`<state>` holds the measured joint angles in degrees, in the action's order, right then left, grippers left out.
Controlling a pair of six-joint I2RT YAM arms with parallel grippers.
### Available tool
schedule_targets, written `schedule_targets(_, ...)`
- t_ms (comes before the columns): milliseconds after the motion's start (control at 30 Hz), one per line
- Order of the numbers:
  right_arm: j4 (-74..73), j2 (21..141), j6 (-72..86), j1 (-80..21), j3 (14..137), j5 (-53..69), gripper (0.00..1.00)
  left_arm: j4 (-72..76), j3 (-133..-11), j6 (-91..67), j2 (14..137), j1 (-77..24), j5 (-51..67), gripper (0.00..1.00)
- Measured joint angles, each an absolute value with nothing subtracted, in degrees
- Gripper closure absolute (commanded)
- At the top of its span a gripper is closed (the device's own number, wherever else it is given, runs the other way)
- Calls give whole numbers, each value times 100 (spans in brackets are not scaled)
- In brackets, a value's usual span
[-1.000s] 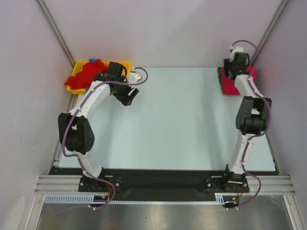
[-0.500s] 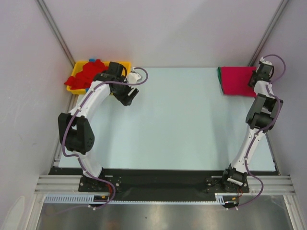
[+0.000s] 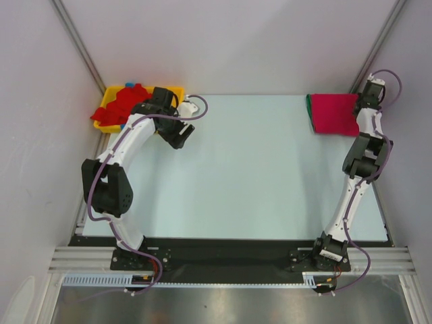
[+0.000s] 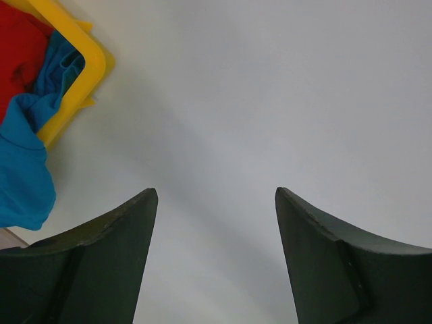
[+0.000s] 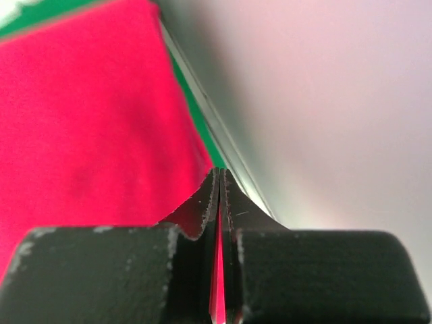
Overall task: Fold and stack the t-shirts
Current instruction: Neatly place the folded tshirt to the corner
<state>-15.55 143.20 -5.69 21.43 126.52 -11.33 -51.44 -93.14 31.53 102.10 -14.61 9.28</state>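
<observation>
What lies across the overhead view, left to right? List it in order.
From the left: yellow tray → left gripper, open → pink shirt, folded → right gripper, shut at the shirt's right edge.

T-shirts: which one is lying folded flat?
The magenta-pink t-shirt at the far right corner, flat over a green t-shirt; the red t-shirt and blue t-shirt sit crumpled in the yellow tray.

The magenta-pink t-shirt (image 5: 88, 101) is soft, matt cloth with a fine nap. The blue t-shirt (image 4: 23, 175) is limp, creased knit. The yellow tray (image 4: 77, 84) is smooth plastic with a slight sheen. The surface (image 3: 256, 169) looks matt and even. The right gripper (image 5: 220, 182) is matt black (faintly scratched and speckled along its edges).
</observation>
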Motion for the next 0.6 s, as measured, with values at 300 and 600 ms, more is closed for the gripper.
schedule_targets(300, -1977, 14411, -624, 2241, 12652, -1317, 100, -5153, -9314, 3155, 10210, -1459, 913, 23)
schedule_targets(600, -2130, 13904, -558, 2016, 12042, -2185, 100, -5144, -9312, 3151, 10197, -1459, 913, 23)
